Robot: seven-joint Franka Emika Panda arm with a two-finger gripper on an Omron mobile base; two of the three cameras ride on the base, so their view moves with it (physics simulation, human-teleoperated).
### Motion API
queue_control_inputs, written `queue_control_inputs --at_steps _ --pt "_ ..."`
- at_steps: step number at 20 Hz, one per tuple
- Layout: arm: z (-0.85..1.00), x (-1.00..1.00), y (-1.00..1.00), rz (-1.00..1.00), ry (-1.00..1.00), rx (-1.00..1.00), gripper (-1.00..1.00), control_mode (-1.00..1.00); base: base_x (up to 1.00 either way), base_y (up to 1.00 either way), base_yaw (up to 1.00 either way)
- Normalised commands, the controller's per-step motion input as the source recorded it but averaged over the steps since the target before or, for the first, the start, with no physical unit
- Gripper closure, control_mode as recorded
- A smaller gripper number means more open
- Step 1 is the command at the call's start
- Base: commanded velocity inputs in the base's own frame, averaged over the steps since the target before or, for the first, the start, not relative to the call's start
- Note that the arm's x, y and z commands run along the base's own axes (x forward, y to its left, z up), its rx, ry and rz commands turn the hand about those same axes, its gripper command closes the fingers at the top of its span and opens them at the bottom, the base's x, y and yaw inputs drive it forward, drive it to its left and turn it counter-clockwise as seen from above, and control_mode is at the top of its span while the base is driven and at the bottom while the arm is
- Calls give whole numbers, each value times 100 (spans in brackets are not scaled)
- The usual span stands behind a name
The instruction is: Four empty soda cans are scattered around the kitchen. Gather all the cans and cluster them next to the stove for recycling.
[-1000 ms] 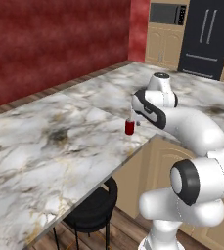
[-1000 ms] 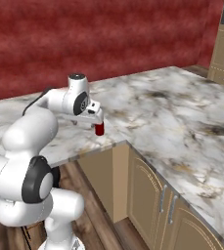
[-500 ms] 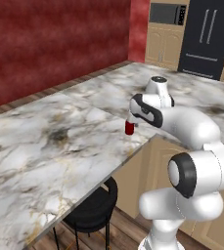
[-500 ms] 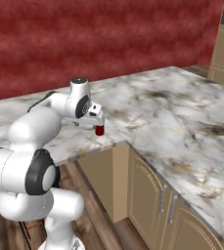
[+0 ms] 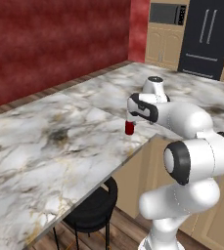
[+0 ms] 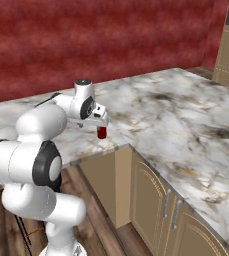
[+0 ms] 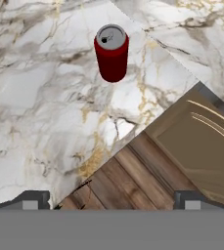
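Because the red can [image 7: 112, 52] stands upright near the marble counter [image 7: 40, 97] corner edge and your gripper [image 7: 108, 200] hangs wide open short of it, an off-centre descent could knock it floorward.

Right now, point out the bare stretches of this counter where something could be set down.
The marble counter lies bare from the red soda can toward the red wall, and on the wing above the cabinets. The tight spot is the inner corner, where the can stands ahead of the open pincer.
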Motion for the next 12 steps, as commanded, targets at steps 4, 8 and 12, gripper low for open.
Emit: queue_control_inputs --at_steps 4,8,12 --pt "-15 23 0 0 0 -2 -100 -100 0 0 0" --pt "-15 21 0 0 0 -2 -100 -100 0 0 0" --pt "-12 18 0 0 0 0 -100 -100 0 0 0"
